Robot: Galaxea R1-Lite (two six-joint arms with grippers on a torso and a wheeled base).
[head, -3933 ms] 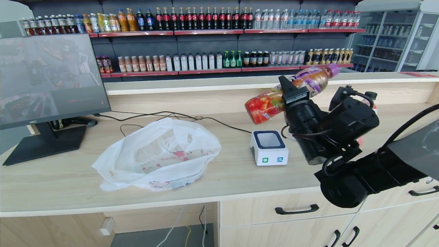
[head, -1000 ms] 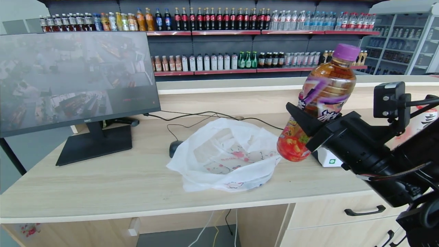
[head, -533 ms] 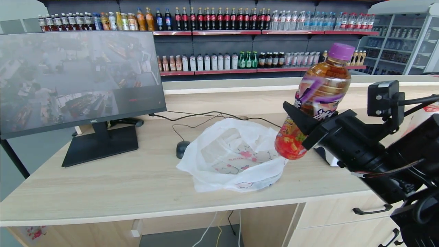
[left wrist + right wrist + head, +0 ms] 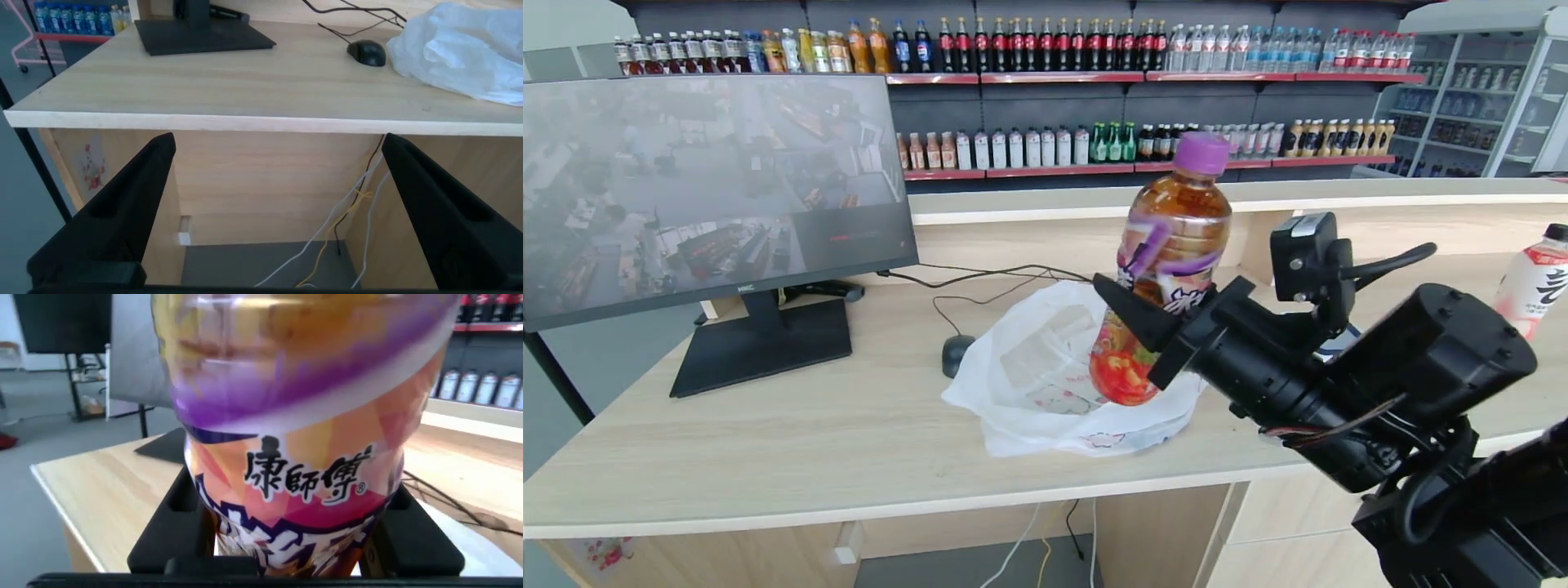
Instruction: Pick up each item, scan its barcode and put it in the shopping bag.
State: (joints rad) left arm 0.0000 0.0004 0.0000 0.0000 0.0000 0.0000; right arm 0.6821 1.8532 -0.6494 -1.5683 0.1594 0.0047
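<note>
The right end effector (image 4: 1168, 309) is clamped on the drink bottle (image 4: 1174, 237) around its lower label, with one black finger on either side of it in the right wrist view. It holds the bottle near upright, purple cap up, with the red base over the right part of the shopping bag (image 4: 1037, 359) (whether the base is already inside the bag's mouth or just above it I cannot tell). To do this step well, I judge the bottle should be brought over the middle of the bag's opening and lowered straight until the base rests through the film on the desk (image 4: 768, 441), and only then let go. The limp white rim could catch a finger or fold under the base, and a tall round bottle freed too high is likely to topple and roll out. The left end effector (image 4: 278, 208) hangs wide open and empty, lower than the desk edge and well apart from the bag. A mouse (image 4: 956, 354) lies just beside the bag on its left, with the monitor (image 4: 711, 180) farther that way. Cables (image 4: 980, 273) run behind the bag, and a white bottle (image 4: 1534, 282) stands well to its right. None of these seems to block the descent.
</note>
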